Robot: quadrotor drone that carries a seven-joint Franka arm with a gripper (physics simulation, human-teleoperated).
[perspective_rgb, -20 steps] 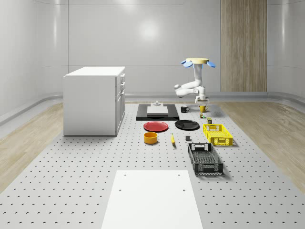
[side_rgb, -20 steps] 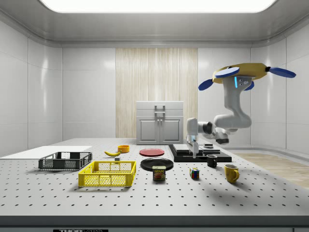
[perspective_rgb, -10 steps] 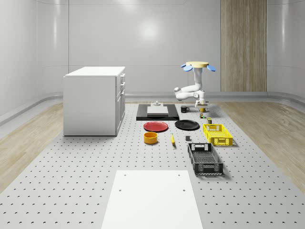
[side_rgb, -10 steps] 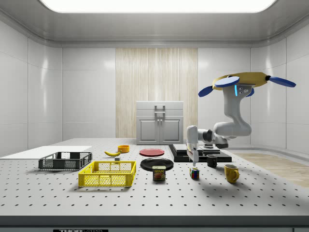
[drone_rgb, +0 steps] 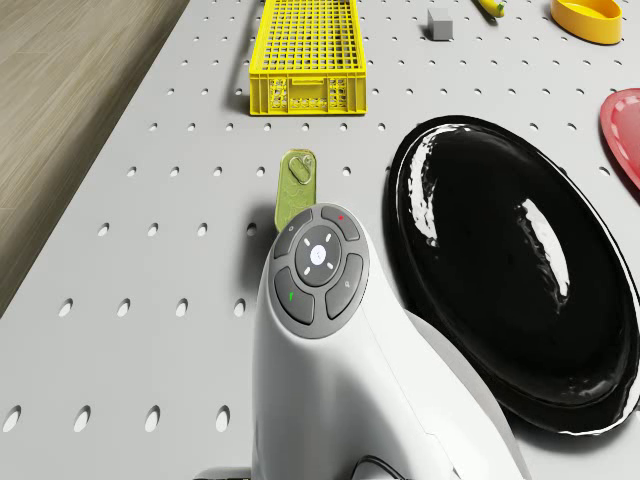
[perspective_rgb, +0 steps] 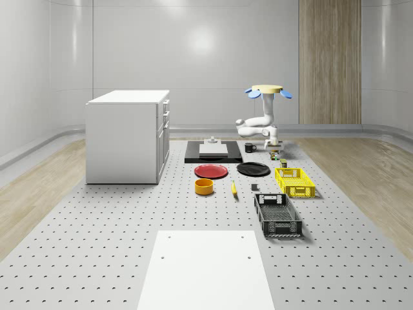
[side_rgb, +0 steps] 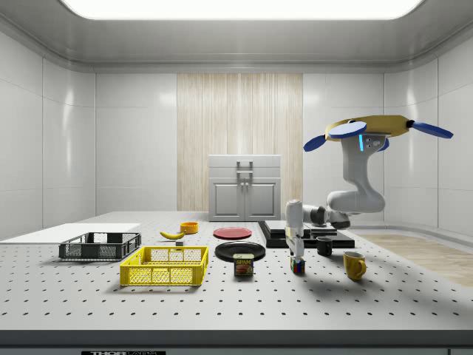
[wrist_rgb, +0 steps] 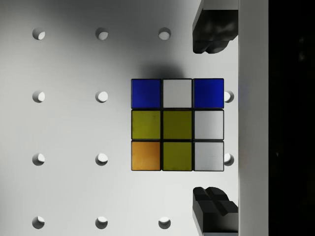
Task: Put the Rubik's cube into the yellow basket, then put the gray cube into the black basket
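rubik's cube (wrist_rgb: 177,125) on perforated grey table (perspective_rgb: 97,245).

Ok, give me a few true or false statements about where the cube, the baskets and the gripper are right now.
1. The Rubik's cube lies on the table. True.
2. The gripper is shut on it. False: the fingers are spread, apart from the cube.
3. The yellow basket holds the cube. False: nothing lies in it.
4. The gray cube sits on the table near the yellow basket. True.
5. The drone rests on the table. False: it hovers above it.
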